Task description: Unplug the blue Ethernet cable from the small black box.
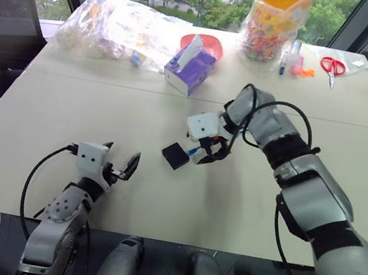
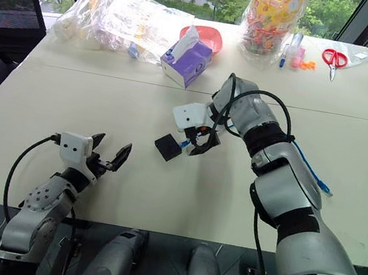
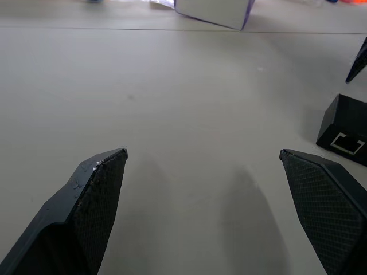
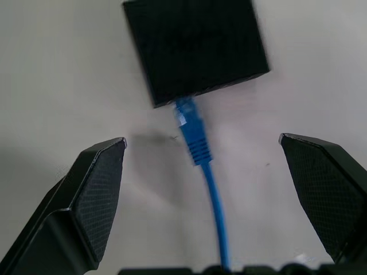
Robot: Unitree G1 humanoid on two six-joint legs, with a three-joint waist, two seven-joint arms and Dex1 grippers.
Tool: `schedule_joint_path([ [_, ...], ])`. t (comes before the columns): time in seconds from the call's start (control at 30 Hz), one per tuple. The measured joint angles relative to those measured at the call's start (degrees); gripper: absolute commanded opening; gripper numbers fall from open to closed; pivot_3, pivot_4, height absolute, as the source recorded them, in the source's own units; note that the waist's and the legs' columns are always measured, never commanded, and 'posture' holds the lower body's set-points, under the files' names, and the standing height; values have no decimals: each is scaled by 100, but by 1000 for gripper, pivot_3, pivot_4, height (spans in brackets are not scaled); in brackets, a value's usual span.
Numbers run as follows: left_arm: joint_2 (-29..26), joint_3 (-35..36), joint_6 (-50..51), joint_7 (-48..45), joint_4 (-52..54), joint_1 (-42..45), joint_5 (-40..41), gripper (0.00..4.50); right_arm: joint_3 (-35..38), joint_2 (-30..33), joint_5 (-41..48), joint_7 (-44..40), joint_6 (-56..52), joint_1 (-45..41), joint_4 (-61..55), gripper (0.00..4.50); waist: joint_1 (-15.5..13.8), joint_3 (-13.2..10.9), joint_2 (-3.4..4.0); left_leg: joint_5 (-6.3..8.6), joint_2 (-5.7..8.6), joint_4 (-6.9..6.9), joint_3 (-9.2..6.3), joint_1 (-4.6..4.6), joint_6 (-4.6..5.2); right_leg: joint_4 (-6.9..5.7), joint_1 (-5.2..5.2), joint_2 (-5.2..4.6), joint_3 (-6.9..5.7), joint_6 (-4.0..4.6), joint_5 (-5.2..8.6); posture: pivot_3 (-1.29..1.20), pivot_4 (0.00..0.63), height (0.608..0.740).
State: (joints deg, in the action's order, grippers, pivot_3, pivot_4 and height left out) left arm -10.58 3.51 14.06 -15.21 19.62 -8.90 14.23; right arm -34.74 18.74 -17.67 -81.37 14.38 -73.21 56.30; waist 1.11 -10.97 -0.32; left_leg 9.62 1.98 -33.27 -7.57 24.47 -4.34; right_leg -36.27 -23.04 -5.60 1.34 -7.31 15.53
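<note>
Left gripper [image 1: 124, 163] hovers low over the near table [image 1: 242, 212], fingers spread and holding nothing.

Across that pale table, the right gripper [image 1: 211, 151] points down near the middle with its fingers released wide, straddling the blue Ethernet cable [image 4: 200, 154] without touching it. At the far edge sit a clear plastic bag [image 1: 118, 23], a jar of sweets [image 1: 276, 22], a purple tissue box [image 1: 190, 71] and red scissors [image 1: 333, 66]. The small black box [image 1: 175, 155] lies flat mid-table just beside the right gripper, the cable's plug seated in its side.
</note>
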Motion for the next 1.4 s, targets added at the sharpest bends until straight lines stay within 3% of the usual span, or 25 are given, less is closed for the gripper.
schedule_joint_path([
  [0.27,8,-1,-84,74,85,-75,-4,4460,-147,-238,-651,578,683,-394,958,4500,6,1,1,-7,0,4,0,-4,-11,-16,-7,2,2,1,0,0,150,726],
  [0.37,5,-1,-99,78,85,-107,-9,4500,-134,-285,-712,548,818,-417,1063,3648,12,1,2,-9,0,4,0,-8,-13,-22,-6,2,3,1,0,0,150,726],
  [0.6,-71,33,-98,45,91,-156,14,4500,-133,-364,-823,214,1019,-400,1136,158,93,1,1,-17,0,3,-1,-16,-23,-69,-18,2,6,2,1,0,150,726],
  [0.97,-1112,594,1414,-1010,657,216,1847,4500,356,-142,-505,291,1092,-131,602,63,147,1,2,-24,-1,3,-11,-18,-32,-95,-28,6,6,4,3,0,150,726],
  [1.17,-1332,789,1975,-1078,564,1225,2442,4500,977,278,-434,2109,1427,295,-307,63,122,3,-3,-30,1,2,-14,-17,-39,-94,-23,5,6,2,2,0,150,726],
  [1.4,-1502,875,2552,-1262,161,1918,3013,4500,1318,787,-904,4287,1987,1649,-1570,63,160,4,-8,-30,0,3,-11,-18,-39,-99,-29,6,9,0,1,0,150,726],
])
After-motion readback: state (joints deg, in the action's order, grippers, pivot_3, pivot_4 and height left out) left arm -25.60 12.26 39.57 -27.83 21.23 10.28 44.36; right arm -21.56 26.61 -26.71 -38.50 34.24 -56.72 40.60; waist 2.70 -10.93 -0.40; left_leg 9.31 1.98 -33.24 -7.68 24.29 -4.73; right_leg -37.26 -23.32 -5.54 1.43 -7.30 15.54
